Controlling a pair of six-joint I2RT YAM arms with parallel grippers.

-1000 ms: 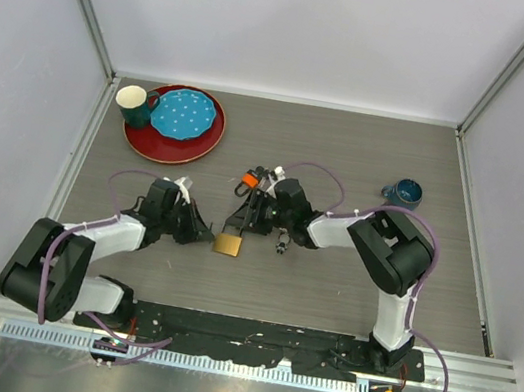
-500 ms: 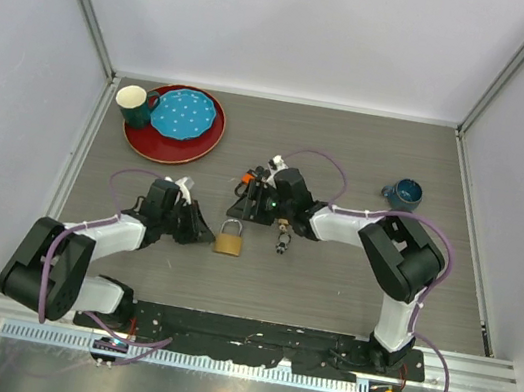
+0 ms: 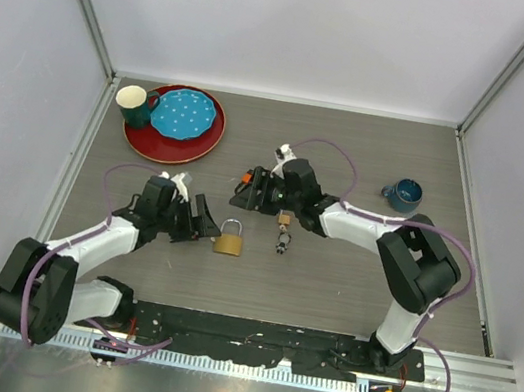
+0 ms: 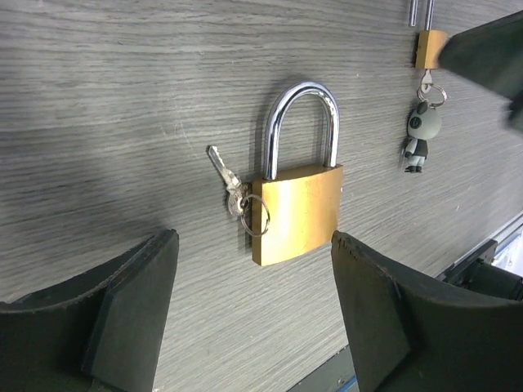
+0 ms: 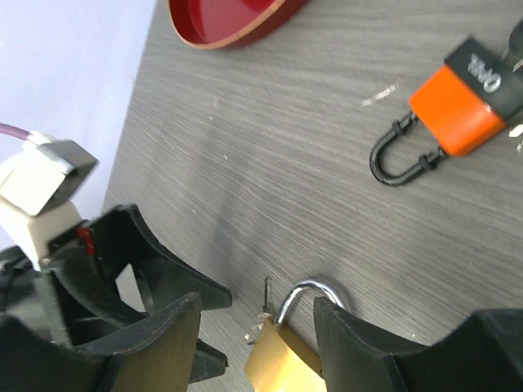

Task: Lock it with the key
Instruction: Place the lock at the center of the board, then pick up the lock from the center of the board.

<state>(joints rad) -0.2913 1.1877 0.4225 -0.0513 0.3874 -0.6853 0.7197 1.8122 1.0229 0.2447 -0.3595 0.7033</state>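
A brass padlock [image 3: 227, 242] lies flat on the table, both legs of its silver shackle [image 4: 301, 122] reaching the body [image 4: 297, 212]. A small key [image 4: 221, 166] on a ring lies against its left side. My left gripper [image 4: 253, 327] stands open just short of the lock's base, nothing between its fingers [image 4: 131, 318]. In the top view it [image 3: 206, 223] is left of the lock. My right gripper [image 5: 253, 343] hovers open above the shackle [image 5: 306, 294], apart from it, and in the top view [image 3: 242, 193] sits behind the lock.
An orange padlock [image 5: 458, 110] with a black shackle lies by the right gripper. A small brass padlock [image 4: 429, 47] with a panda charm [image 4: 421, 135] lies right of the big lock. A red tray [image 3: 170, 144] with blue plate and mug is back left; a blue cup [image 3: 405, 193] is right.
The left gripper has opened. The right gripper drew back toward the rear.
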